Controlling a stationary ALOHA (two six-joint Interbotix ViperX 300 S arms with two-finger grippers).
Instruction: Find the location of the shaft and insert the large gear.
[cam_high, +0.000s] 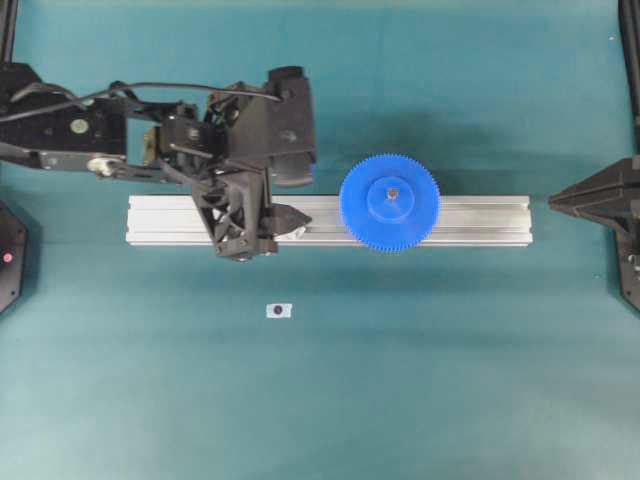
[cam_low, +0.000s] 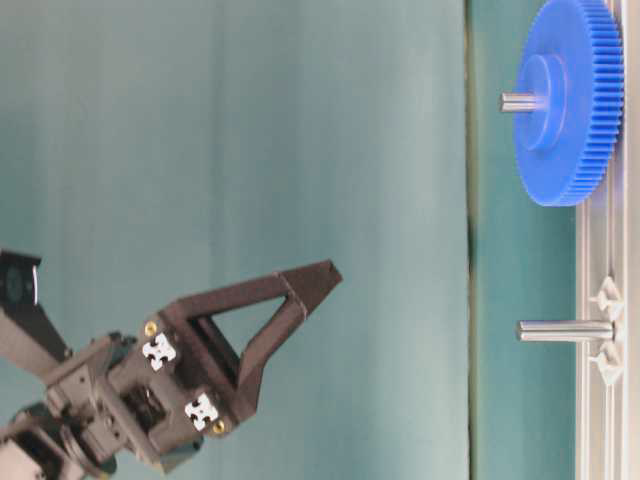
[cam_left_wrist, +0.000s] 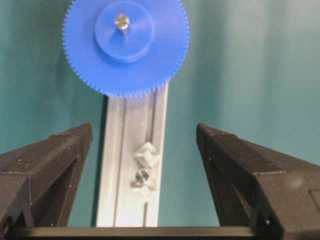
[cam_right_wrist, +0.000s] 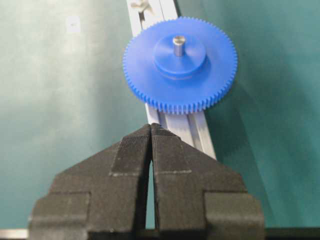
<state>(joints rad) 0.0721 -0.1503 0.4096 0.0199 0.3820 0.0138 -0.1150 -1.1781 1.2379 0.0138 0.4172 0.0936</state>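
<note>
Rail (cam_high: 480, 222) spans the table centre left to right; large gear (cam_high: 389, 202) sits seated on a pin over it, overhanging both rail edges, and a second bare pin (cam_low: 565, 330) stands upright further along between clear mounts (cam_low: 606, 297). Left gripper (cam_high: 290, 200) hangs over the rail's left part with jaws spread wide and nothing between them, blocking overhead access to that bare pin. Mat above and below the rail is open apart from a small white tag (cam_high: 279, 310); right gripper (cam_high: 552, 200), jaws together, sits off the rail's right end.

A robotics lab bench: teal mat (cam_high: 420, 380), bare aluminium rail (cam_high: 480, 220), black robot arms (cam_high: 60, 125).
</note>
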